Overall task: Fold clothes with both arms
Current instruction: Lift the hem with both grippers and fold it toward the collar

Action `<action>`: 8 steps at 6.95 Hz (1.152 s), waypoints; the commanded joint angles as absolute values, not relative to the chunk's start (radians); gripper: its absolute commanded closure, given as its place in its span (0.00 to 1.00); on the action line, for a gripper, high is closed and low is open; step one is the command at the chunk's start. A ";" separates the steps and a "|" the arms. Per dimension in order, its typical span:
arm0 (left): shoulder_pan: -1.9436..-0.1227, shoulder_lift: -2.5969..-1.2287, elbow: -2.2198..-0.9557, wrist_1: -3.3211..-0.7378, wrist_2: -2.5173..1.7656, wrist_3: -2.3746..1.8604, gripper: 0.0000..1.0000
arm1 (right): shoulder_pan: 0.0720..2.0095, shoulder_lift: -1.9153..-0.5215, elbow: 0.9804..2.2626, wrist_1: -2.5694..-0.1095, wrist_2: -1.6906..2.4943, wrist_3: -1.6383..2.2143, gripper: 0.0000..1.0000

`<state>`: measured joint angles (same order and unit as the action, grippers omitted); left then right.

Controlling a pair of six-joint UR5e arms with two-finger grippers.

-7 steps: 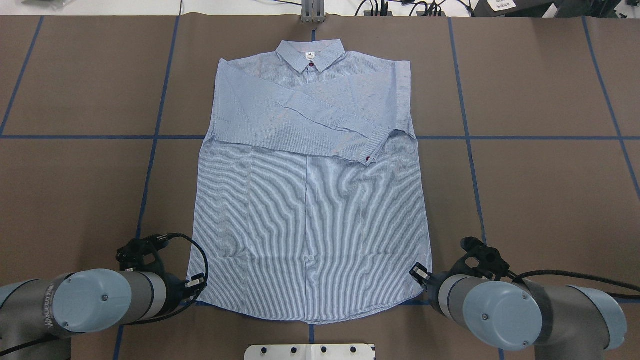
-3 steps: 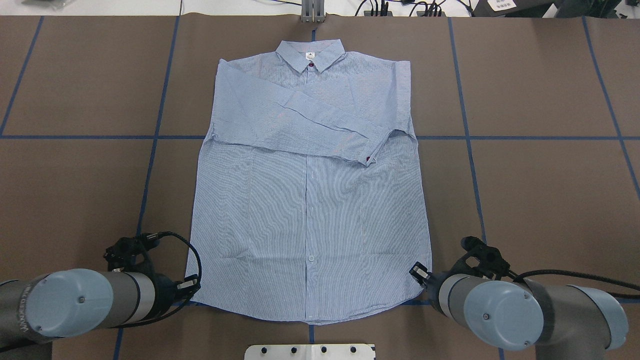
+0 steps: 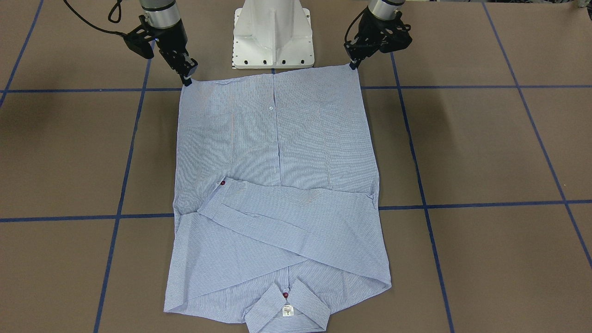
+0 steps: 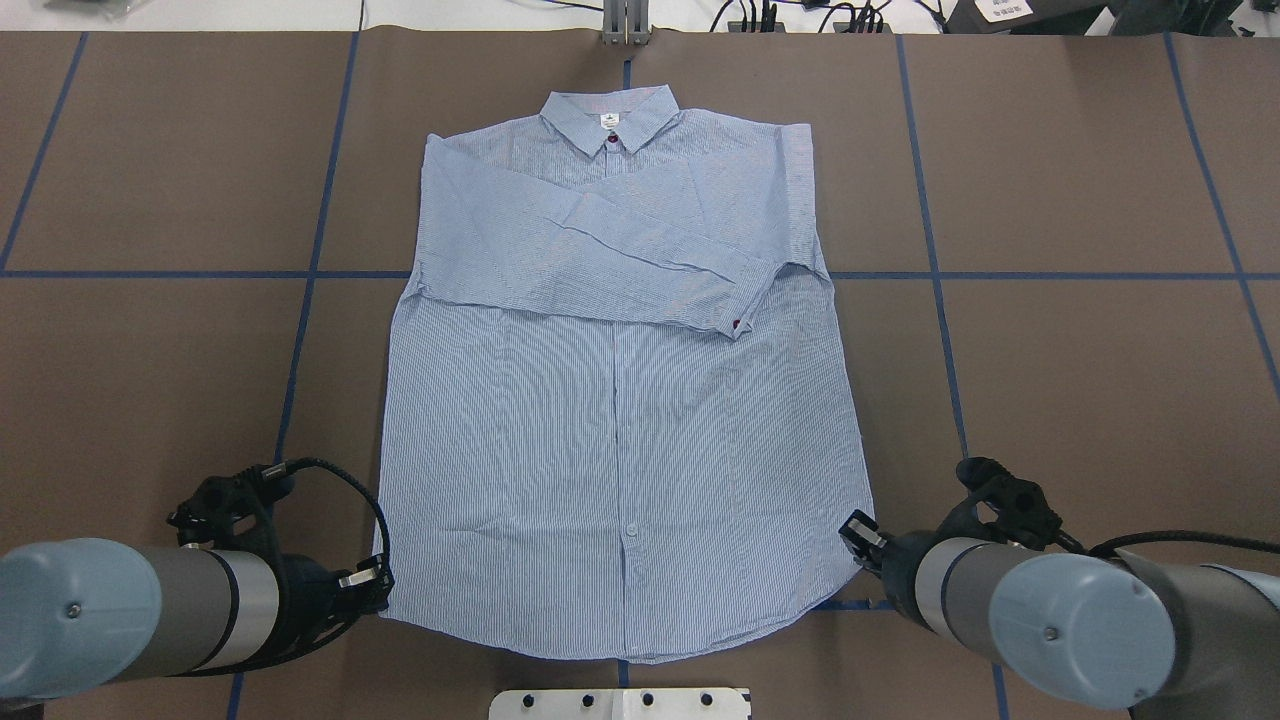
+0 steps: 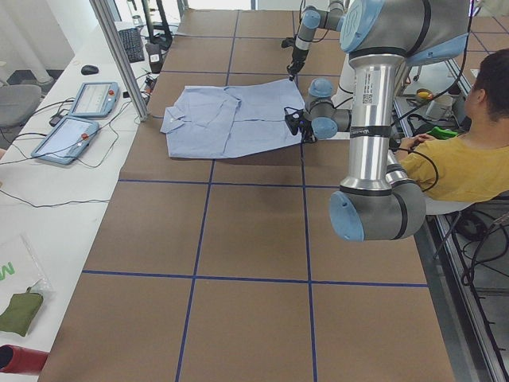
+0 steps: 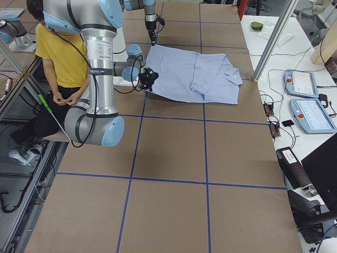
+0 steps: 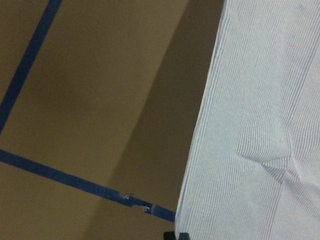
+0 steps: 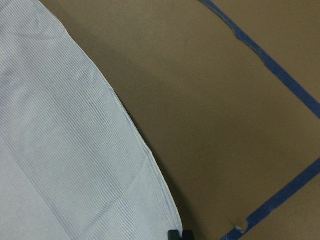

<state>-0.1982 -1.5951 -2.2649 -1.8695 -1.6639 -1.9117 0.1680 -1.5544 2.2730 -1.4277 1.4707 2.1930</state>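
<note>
The shirt (image 4: 620, 400) lies flat on the desk (image 4: 1080, 380) except for its lifted hem, sleeves folded across; the left claw (image 3: 352, 64) pinches one hem corner; the right claw (image 3: 187, 80) pinches the other.

Table (image 4: 1100, 180): bare surface open to either side of the shirt (image 4: 620, 400), plus a strip between collar and far edge. Obstructions: white base (image 3: 273, 32) just beside the hem; post (image 5: 119, 56) at the far edge; left gripper (image 3: 352, 64) and right gripper (image 3: 187, 79) at the hem corners.
</note>
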 commanded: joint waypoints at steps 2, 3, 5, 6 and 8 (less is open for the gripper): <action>-0.292 -1.684 -2.309 -1.867 -1.681 -1.993 1.00 | 0.297 -1.513 2.368 -1.439 1.462 2.192 1.00; -0.392 -1.703 -2.307 -1.867 -1.703 -1.993 1.00 | 0.343 -1.485 2.365 -1.440 1.451 2.192 1.00; -0.584 -1.743 -2.302 -1.862 -1.802 -1.993 1.00 | 0.347 -1.438 2.365 -1.440 1.237 2.194 1.00; -0.615 -1.743 -2.298 -1.862 -1.807 -1.991 1.00 | 0.356 -1.419 2.359 -1.439 1.200 2.194 1.00; -0.655 -1.747 -2.277 -1.862 -1.807 -1.990 1.00 | 0.425 -1.329 2.297 -1.440 1.190 2.194 1.00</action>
